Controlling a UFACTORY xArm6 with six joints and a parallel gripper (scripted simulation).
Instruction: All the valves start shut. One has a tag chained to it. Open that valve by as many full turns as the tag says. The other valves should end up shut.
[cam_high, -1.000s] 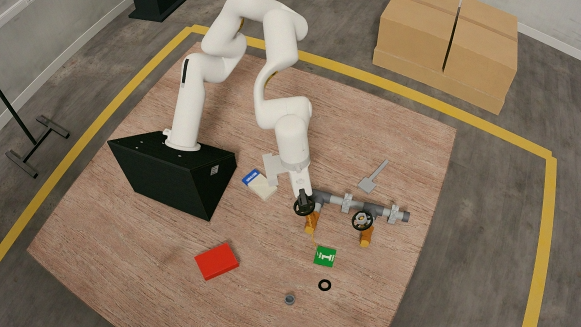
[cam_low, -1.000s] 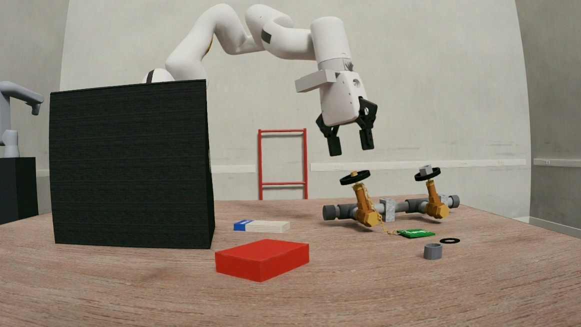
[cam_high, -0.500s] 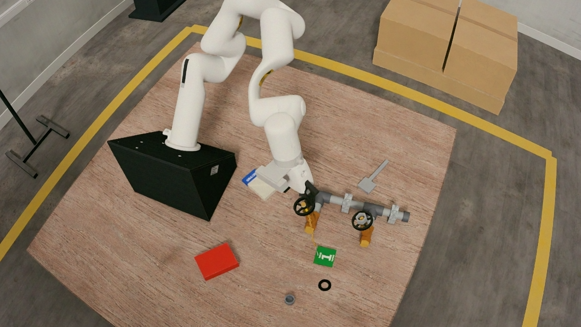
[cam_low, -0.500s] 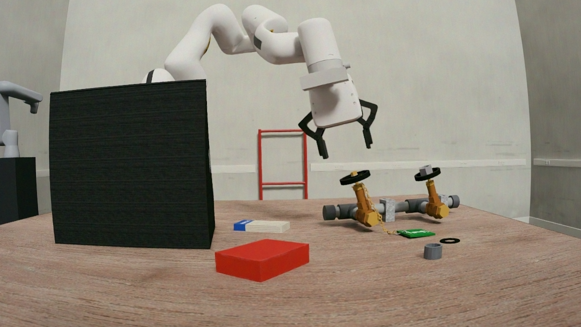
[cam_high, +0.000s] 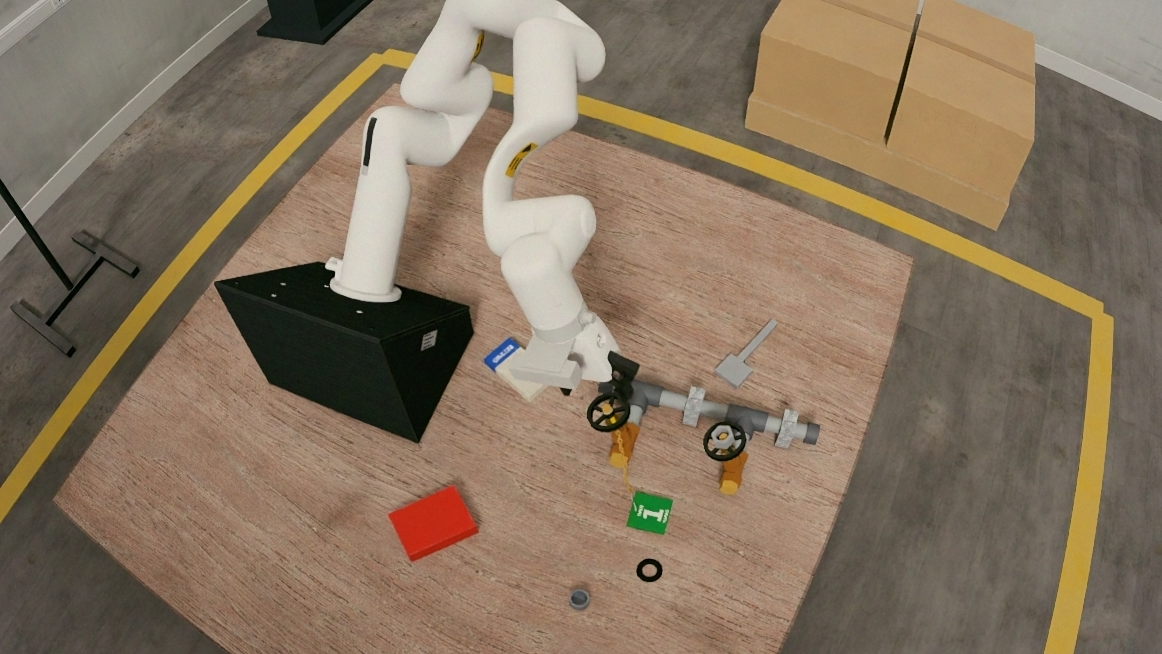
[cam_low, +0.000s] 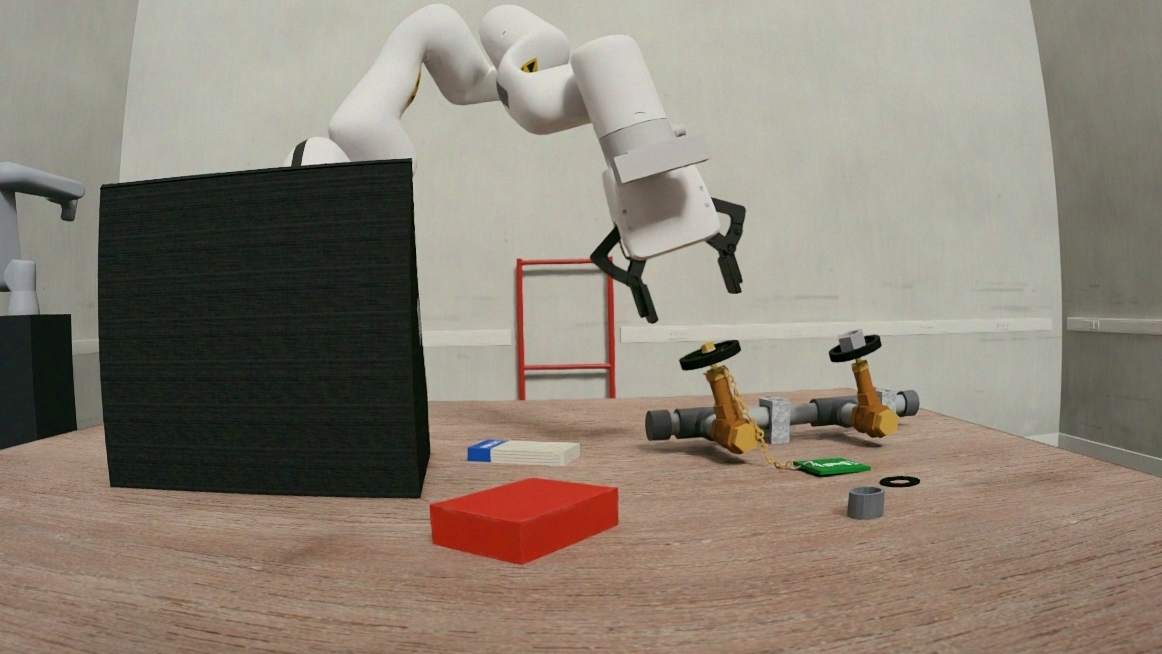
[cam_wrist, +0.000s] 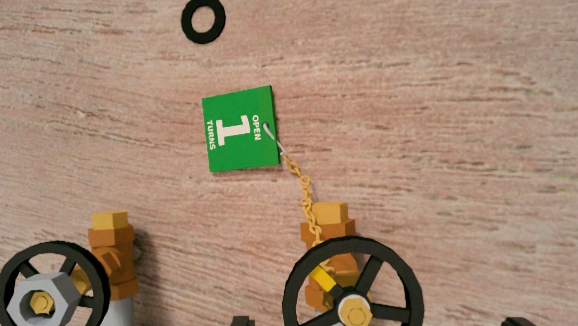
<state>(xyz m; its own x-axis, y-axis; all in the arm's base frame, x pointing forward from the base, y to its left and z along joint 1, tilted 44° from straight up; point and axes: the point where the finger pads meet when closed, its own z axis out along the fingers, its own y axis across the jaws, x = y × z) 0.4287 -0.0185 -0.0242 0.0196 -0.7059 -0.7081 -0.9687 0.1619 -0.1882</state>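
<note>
A grey pipe (cam_high: 699, 403) carries two brass valves with black handwheels. The left valve's handwheel (cam_high: 609, 415) (cam_low: 709, 356) (cam_wrist: 357, 283) has a gold chain (cam_wrist: 303, 188) running to a green tag (cam_high: 649, 512) (cam_wrist: 240, 128) that reads "OPEN 1 TURNS". The right valve's handwheel (cam_high: 717, 449) (cam_low: 855, 350) (cam_wrist: 50, 285) has a grey hex cap on top. My gripper (cam_low: 689, 297) is open and empty. It hangs tilted a little above the tagged handwheel, slightly to its left in the exterior view, not touching it.
A red block (cam_high: 432, 521), a white and blue box (cam_low: 522, 451), a black ring (cam_high: 646, 563), a small grey cylinder (cam_high: 578, 598) and a grey flat bracket (cam_high: 744, 354) lie on the board. The black arm base (cam_high: 345, 341) stands at left.
</note>
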